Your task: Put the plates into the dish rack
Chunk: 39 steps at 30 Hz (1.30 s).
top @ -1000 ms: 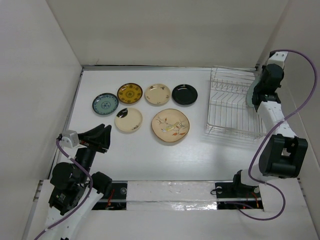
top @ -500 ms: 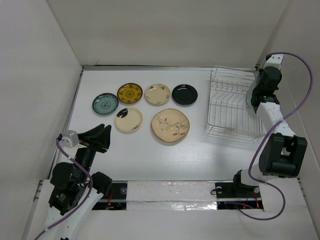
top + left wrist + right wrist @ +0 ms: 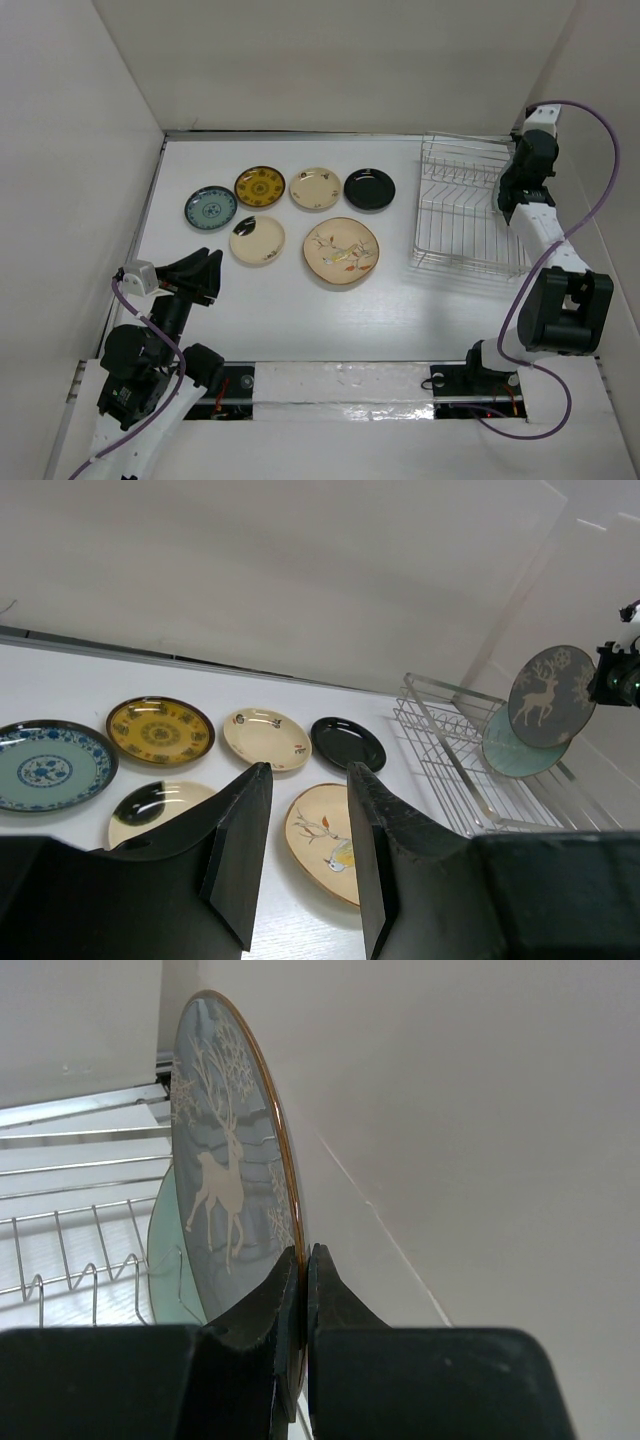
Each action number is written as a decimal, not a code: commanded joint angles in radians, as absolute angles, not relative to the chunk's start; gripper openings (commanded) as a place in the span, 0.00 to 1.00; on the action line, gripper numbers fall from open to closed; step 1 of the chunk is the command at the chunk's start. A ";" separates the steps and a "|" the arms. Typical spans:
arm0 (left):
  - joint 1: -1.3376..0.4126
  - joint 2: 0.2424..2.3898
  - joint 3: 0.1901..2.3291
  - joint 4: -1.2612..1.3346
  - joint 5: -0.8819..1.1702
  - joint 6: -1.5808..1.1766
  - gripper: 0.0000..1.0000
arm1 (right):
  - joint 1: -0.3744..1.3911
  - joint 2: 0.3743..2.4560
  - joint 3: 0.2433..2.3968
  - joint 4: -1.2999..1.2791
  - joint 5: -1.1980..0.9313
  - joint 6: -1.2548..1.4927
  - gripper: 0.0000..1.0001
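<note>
Lab: white-walled enclosure (image 3: 350, 60), table-bolted arms (image 3: 558, 312)

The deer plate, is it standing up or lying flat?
Standing up on edge. The right end effector pinches the deer plate by its rim, its face upright at the dish rack.

Grey plate (image 3: 232, 1165), white deer pattern

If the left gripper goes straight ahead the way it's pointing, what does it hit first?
Probably the white far wall; the tan bird plate, seen between the fingers of the part-open left gripper, lies below its path.
</note>
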State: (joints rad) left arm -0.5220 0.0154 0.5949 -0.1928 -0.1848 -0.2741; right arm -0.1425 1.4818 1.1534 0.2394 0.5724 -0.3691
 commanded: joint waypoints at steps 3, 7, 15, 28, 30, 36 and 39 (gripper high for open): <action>-0.529 -0.063 0.604 -0.164 -0.189 -0.276 0.33 | -0.137 1.431 1.255 0.442 0.603 -0.388 0.00; -0.529 -0.061 0.604 -0.166 -0.187 -0.276 0.33 | -0.137 1.431 1.233 0.445 0.595 -0.374 0.00; -0.529 -0.060 0.604 -0.166 -0.189 -0.276 0.33 | -0.117 1.448 1.201 0.434 0.571 -0.319 0.00; -0.529 -0.057 0.606 -0.169 -0.189 -0.276 0.33 | -0.098 1.482 1.160 0.454 0.580 -0.339 0.00; -0.529 -0.057 0.606 -0.167 -0.187 -0.276 0.33 | -0.098 1.486 1.149 0.460 0.586 -0.337 0.00; -0.529 -0.061 0.606 -0.167 -0.189 -0.276 0.33 | -0.116 1.491 1.134 0.459 0.584 -0.334 0.00; -0.529 -0.063 0.606 -0.167 -0.190 -0.276 0.33 | -0.117 1.494 1.112 0.453 0.577 -0.305 0.00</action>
State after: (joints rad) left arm -0.5220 0.0154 0.5949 -0.1928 -0.1860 -0.2741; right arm -0.1097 1.5234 1.0992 0.2577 0.5636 -0.3336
